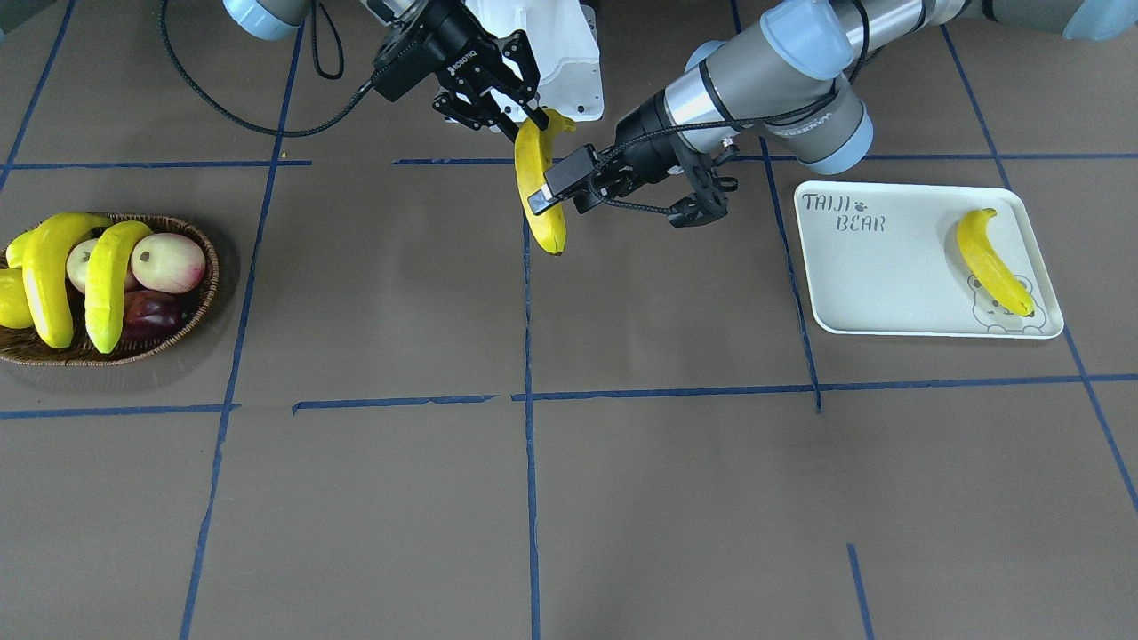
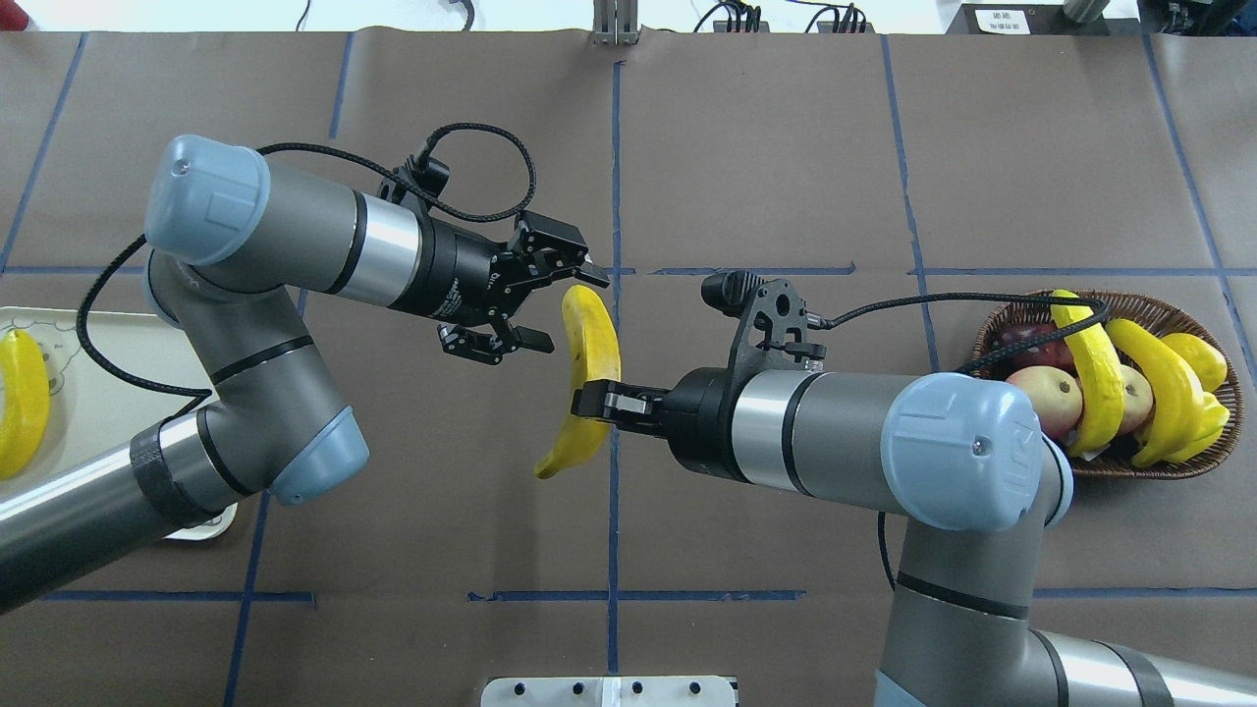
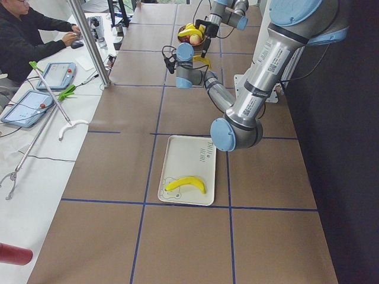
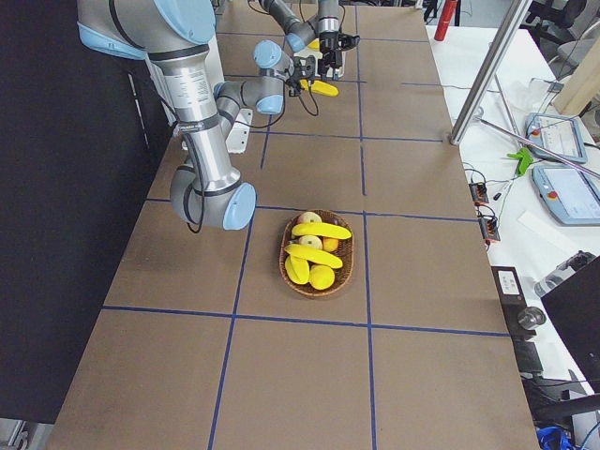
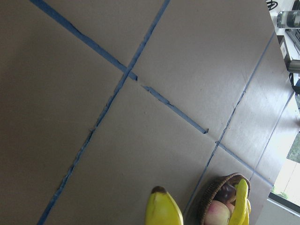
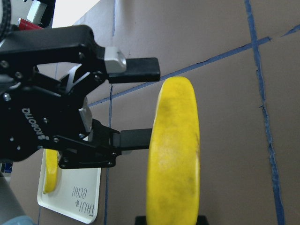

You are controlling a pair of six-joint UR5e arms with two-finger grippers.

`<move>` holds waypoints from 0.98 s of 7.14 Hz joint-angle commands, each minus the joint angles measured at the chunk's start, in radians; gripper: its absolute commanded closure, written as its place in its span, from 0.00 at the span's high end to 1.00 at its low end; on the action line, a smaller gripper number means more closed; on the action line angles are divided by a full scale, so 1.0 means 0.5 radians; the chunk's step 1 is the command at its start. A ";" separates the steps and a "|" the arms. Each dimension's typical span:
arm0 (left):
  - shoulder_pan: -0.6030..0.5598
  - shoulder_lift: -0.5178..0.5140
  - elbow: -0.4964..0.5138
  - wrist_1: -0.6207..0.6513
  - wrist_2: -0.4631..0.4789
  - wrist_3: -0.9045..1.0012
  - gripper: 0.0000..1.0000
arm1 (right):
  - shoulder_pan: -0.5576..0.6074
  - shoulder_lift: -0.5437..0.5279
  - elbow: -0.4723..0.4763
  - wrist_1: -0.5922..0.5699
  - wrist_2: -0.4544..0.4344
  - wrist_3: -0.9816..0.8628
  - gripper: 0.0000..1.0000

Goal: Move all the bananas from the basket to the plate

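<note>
My right gripper (image 2: 593,402) (image 1: 532,121) is shut on a long yellow banana (image 2: 589,344) (image 1: 539,191) near its stem end and holds it above the table's middle. My left gripper (image 2: 561,306) (image 6: 143,104) stands open at the banana's (image 6: 174,154) free end, one finger to either side of it. Whether the fingers touch it I cannot tell. Two more bananas (image 1: 49,276) (image 1: 111,284) lie in the brown wicker basket (image 1: 182,333) (image 2: 992,329). One banana (image 1: 991,262) (image 3: 186,184) rests on the white plate (image 1: 889,276) (image 3: 189,157).
The basket also holds pale round fruit (image 1: 169,262), a dark purple fruit (image 1: 156,311) and a stubby yellow fruit (image 1: 11,298). Blue tape lines cross the brown table. A seated person (image 3: 29,35) and tablets (image 3: 54,74) are at a side table.
</note>
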 commanded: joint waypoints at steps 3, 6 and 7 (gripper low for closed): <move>0.031 0.002 -0.020 -0.007 0.000 0.006 0.16 | -0.001 0.003 0.001 0.007 0.003 0.000 0.00; 0.006 0.060 -0.030 -0.090 -0.021 0.135 0.00 | 0.002 0.018 0.010 0.007 0.000 0.024 0.99; 0.000 0.063 -0.030 -0.087 -0.021 0.135 0.00 | -0.001 0.024 0.013 0.004 -0.003 0.030 1.00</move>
